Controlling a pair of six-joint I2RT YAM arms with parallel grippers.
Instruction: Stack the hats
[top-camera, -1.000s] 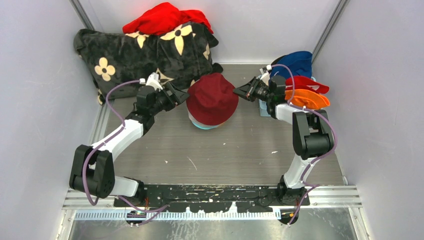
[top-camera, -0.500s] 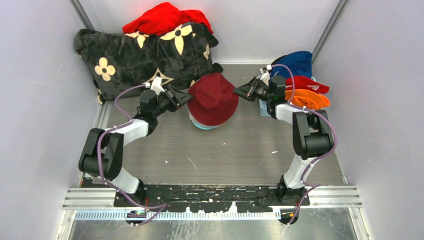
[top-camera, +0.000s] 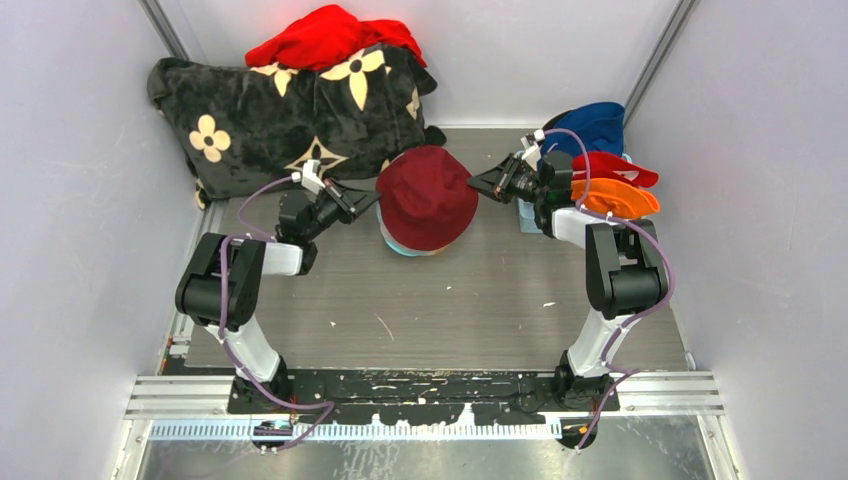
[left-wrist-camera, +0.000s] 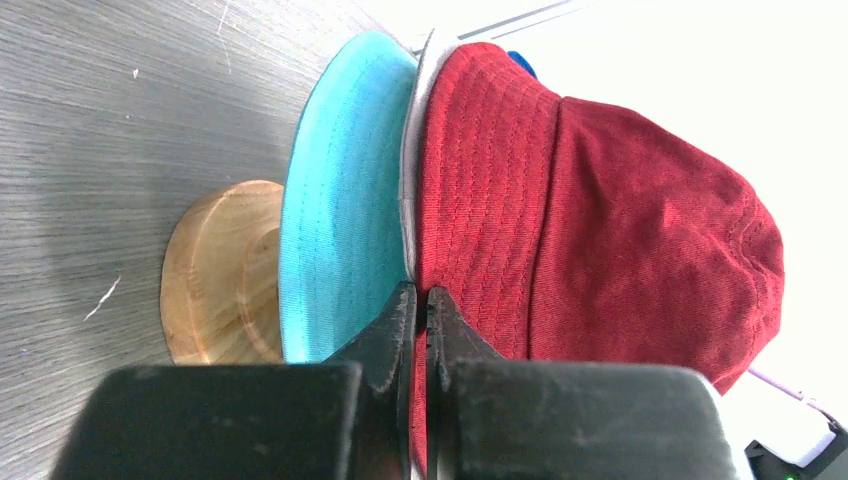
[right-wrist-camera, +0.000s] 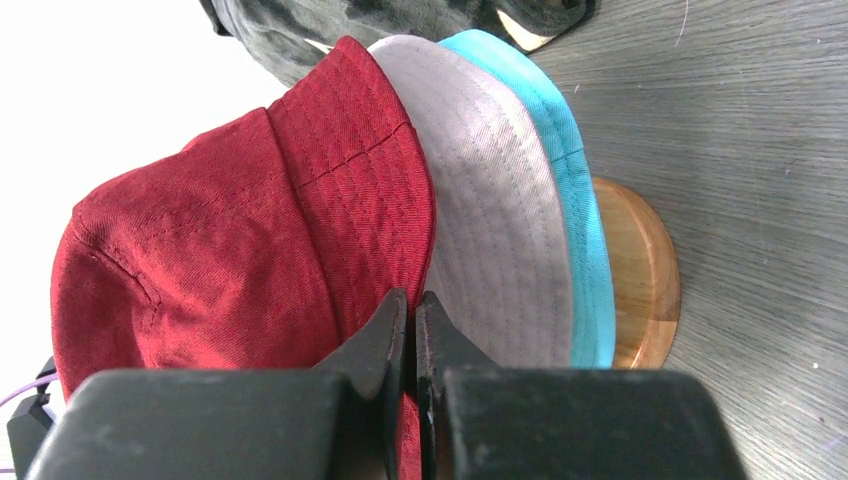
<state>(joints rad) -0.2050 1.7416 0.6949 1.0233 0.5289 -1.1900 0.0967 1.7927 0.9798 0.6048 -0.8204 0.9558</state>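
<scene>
Top view: a maroon bucket hat (top-camera: 425, 195) sits on top of a stack a little toward 12 o'clock from the middle of the table (top-camera: 400, 300). The rim of a teal hat (top-camera: 402, 250) peeks out under it at 6 o'clock. The left end effector (top-camera: 372, 197) meets the maroon brim at 9 o'clock, and the right end effector (top-camera: 472, 185) meets it at 3 o'clock. Beyond the right arm, at the table's 2 o'clock, lie 3 more hats: a royal blue hat (top-camera: 595, 125) farthest back, then a red hat (top-camera: 612, 165), then an orange hat (top-camera: 615, 200) nearest. At 11 o'clock a black blanket (top-camera: 280, 115) with cream flower marks lies bunched, with a bright red cloth heap (top-camera: 330, 38) on it.

Left wrist view: the left end effector (left-wrist-camera: 420, 300) has its fingers pressed together on the maroon hat's (left-wrist-camera: 620, 230) brim edge, with a strip of maroon cloth showing between them. A thin grey hat (left-wrist-camera: 408, 170) edge lies against the maroon brim, and the teal hat (left-wrist-camera: 345, 220) brim lies under that. The stack rests on a round wooden base (left-wrist-camera: 220, 275).

Right wrist view: the right end effector (right-wrist-camera: 412, 305) is likewise clamped on the maroon hat's (right-wrist-camera: 230, 240) brim. The grey hat (right-wrist-camera: 495, 220), the teal hat (right-wrist-camera: 570, 180) and the wooden base (right-wrist-camera: 640, 270) are layered below it.
</scene>
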